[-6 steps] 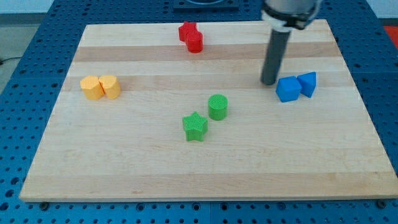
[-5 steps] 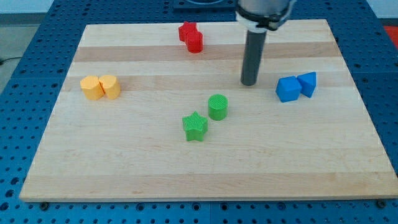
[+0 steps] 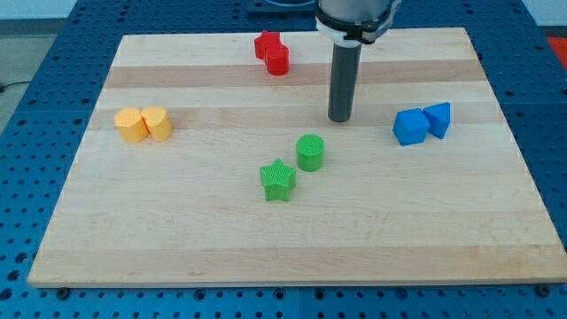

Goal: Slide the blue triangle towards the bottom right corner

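The blue triangle (image 3: 438, 119) lies at the view's right on the wooden board (image 3: 177, 239), touching a blue cube-like block (image 3: 410, 127) on its left. My tip (image 3: 340, 119) rests on the board well to the left of the blue pair, apart from them, and above and to the right of the green cylinder (image 3: 310, 152).
A green star (image 3: 278, 181) lies below and left of the green cylinder. Two red blocks (image 3: 272, 52) sit together at the view's top. Two yellow blocks (image 3: 143, 124) sit together at the view's left.
My tip has slid left, away from the blue cube it stood beside. No block has moved.
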`<state>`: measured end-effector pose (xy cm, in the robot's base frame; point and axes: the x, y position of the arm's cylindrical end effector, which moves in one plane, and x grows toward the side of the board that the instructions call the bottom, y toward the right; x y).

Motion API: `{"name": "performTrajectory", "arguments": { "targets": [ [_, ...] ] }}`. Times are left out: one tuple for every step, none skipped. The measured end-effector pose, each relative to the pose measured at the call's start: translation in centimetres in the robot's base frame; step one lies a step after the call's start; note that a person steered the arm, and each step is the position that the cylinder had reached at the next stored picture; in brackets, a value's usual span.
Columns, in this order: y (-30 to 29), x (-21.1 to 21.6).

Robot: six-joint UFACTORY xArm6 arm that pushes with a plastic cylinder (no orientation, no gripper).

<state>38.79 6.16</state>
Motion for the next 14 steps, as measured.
{"name": "performTrajectory", "arguments": {
  "targets": [
    [-0.4,0.0],
    [-0.7,0.0],
    [-0.8,0.0],
    [-0.9,0.0],
    [-1.2,0.0],
    [-1.2,0.0],
    [-0.9,0.0],
    [-0.8,-0.4],
    [-0.8,-0.9],
    [1.5,-2.1],
    [10.6,-2.7],
    [14.4,0.3],
    [15.0,3.6],
    [15.0,6.3]
  ]
}}
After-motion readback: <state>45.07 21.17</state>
